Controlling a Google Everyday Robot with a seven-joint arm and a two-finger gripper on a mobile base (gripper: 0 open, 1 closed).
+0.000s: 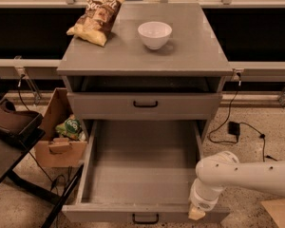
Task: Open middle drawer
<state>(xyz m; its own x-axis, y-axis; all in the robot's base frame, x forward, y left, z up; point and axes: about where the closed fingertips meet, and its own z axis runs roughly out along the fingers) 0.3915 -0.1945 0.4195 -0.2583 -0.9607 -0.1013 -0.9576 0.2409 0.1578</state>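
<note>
The middle drawer of the grey cabinet is pulled far out toward the camera, showing a plain grey empty inside. Its flat front carries a small black bar handle at the bottom edge of the view. My gripper comes in from the right on a white arm and sits at the right end of the drawer's front, against its top edge. The taller top drawer above is almost closed. The lowest drawer is hidden under the open one.
A chip bag and a white bowl sit on the cabinet top. A cardboard box with packets stands at the left, beside a dark chair. Cables lie on the floor at the right.
</note>
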